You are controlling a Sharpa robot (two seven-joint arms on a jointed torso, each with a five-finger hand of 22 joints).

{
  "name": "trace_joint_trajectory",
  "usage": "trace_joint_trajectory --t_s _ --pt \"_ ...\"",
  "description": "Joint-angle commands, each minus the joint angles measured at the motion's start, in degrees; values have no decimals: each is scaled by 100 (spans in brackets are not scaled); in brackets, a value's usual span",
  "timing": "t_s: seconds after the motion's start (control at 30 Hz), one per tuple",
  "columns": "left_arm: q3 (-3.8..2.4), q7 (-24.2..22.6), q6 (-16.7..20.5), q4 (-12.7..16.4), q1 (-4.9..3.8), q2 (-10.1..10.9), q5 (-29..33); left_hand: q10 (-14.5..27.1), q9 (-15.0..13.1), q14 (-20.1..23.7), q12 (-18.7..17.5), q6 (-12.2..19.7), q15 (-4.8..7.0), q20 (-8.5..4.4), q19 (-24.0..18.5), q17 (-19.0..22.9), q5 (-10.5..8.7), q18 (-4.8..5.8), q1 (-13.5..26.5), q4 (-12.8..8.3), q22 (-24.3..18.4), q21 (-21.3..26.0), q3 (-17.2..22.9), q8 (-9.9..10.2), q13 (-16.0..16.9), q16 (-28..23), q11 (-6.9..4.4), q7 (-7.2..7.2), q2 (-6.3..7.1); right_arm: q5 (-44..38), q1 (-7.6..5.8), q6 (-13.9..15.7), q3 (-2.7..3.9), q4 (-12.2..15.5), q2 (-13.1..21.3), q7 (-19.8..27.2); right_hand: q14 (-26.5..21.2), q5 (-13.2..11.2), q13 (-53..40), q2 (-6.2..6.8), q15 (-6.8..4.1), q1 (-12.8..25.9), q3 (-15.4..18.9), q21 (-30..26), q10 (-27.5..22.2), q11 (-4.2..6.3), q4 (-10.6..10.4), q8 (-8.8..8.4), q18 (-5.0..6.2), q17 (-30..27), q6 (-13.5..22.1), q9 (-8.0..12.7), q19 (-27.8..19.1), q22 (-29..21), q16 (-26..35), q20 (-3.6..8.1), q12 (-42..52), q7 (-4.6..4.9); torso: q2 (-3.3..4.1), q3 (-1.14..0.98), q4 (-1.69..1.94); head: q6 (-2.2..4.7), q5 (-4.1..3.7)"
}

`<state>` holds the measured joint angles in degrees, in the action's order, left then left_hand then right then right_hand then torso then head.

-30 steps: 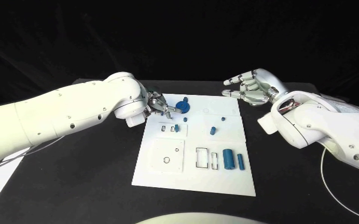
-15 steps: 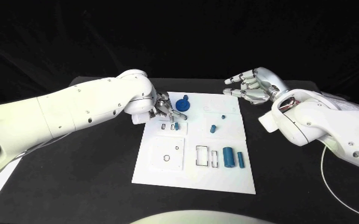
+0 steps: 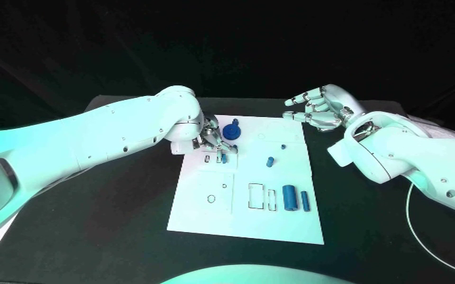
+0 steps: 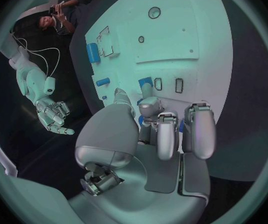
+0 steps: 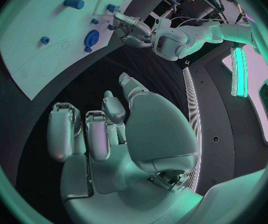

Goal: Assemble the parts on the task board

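White task board (image 3: 244, 221) lying flat in the middle of a black desk (image 3: 114, 231), long side running away from the robot. Scattered on it, small blue parts: a round disc with a stub (image 3: 232, 132) near the far left corner, a tiny peg (image 3: 283, 146) and a short peg (image 3: 270, 162) toward the centre right, and two cylinders lying flat, one thick (image 3: 289, 199) and one thin (image 3: 305, 200), beside outlined slots near the right edge.

Left robot hand (image 3: 210, 141) lowered over the board's far left part, just beside the disc, fingertips (image 4: 148, 102) bunched close above two small rectangular slots. A small blue piece (image 4: 145, 81) right at those fingertips, seated in or just over a slot; cannot tell whether pinched or merely touched. Glimpses of blue between the fingers in the wrist view, source unclear.

Right robot hand (image 3: 317, 110) hovering off the board's far right corner, fingers spread and loosely curled, holding nothing, well apart from every part.

Judged from appearance: parts likely light, rigid plastic with smooth sides, so prone to slipping or tipping rather than breaking. Best taken by the sides, between thumb and finger pad, near the middle of the length, leaving the lower end free to enter a slot. Small pegs apt to roll if nudged.
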<state>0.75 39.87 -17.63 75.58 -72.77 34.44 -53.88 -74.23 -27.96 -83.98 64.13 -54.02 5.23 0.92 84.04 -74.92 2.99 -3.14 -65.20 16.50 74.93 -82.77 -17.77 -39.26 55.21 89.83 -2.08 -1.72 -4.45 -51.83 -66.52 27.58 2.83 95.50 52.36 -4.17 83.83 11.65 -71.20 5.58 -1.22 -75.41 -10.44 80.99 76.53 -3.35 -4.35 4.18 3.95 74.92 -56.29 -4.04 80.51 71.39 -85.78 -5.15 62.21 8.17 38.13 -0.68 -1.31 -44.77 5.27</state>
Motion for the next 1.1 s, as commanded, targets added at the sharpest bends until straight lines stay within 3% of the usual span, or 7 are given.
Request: trace_joint_trajectory --t_s 0.03,0.5,1.1 --pt "1 413 -257 -38 -3 -28 -94 0 -13 -602 4 33 37 -33 183 -1508 -32 82 -22 0 512 -30 -27 -39 0 17 -11 -4 -35 -50 0 -78 0 -2 -9 -16 444 28 9 -25 16 16 0 34 32 14 -20 35 -13 786 -38 -6 40 3 17 15 5 15 2 -1 4 -12 3" --pt "3 425 -342 -109 -2 -19 -184 -2 -74 -602 18 69 36 -33 185 -1508 -32 85 -92 -12 532 -41 -37 -82 18 17 -12 -3 -84 -55 3 -99 -1 -37 -28 -24 444 37 10 -31 15 20 2 34 32 15 -25 34 -13 785 -38 -5 41 3 18 15 5 14 4 0 9 -47 -1" --pt "3 437 -462 -351 13 -246 -181 -3 -183 -602 28 123 32 -27 181 -1508 -24 84 -267 -46 541 -43 -8 -148 28 17 -10 -5 -194 -106 11 -133 -2 -64 -59 -47 445 45 13 -36 15 22 3 34 31 16 -30 33 -13 786 -38 -5 42 1 18 16 3 14 9 -2 3 -72 50"
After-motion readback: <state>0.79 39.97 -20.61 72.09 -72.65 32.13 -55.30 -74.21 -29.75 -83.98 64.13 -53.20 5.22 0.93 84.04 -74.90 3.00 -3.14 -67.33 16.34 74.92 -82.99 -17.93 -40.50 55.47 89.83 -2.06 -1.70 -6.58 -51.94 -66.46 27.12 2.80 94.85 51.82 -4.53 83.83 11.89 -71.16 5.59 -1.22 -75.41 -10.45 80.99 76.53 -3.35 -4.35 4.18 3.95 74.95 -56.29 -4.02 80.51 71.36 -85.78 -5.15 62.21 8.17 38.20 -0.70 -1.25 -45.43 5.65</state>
